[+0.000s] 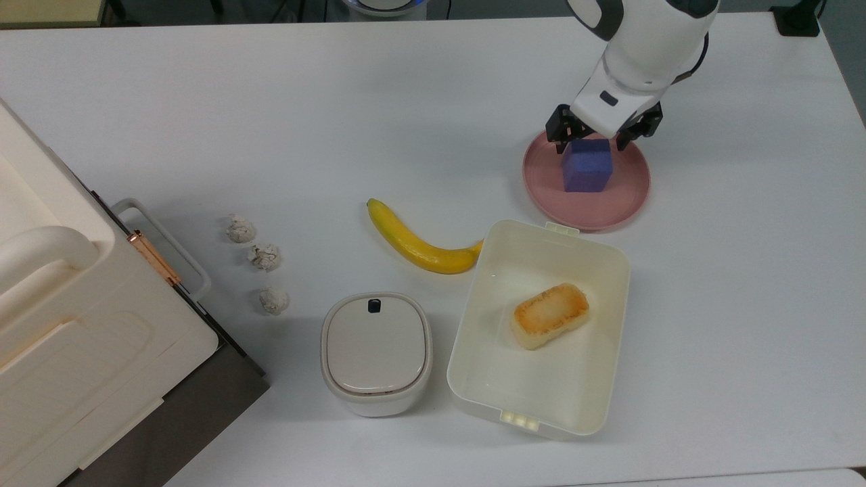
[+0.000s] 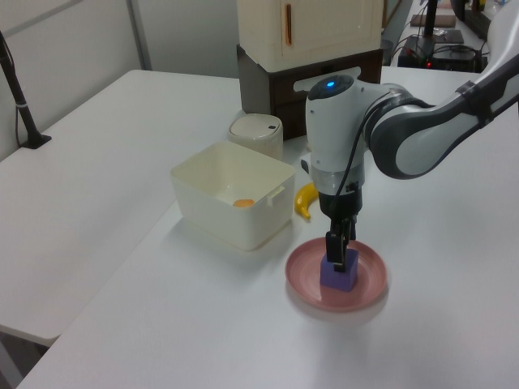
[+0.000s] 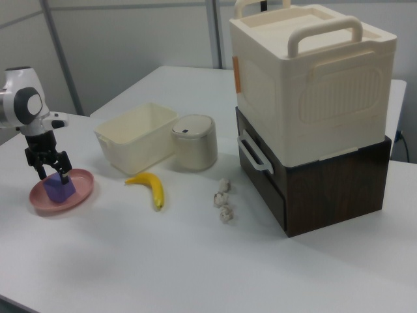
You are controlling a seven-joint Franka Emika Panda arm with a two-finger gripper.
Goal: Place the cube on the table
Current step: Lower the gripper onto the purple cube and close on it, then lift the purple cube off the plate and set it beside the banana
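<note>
The cube (image 1: 587, 166) sits on the pink plate (image 1: 626, 200), near the top view's right side of the white worktop (image 1: 406, 108). The gripper (image 1: 602, 138) is low over it — jaws spread, one finger on each side, not yet clenched.

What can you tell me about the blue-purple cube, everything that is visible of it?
The cube is a small solid block, blue-purple, with a matte surface and equal sides. It sits flat and upright on the round pink plate, slightly toward the plate's far side in the top view, not yet on the table. The open gripper is lowered over it, one finger on each side. Whether the fingers already touch the cube, I cannot tell.
</note>
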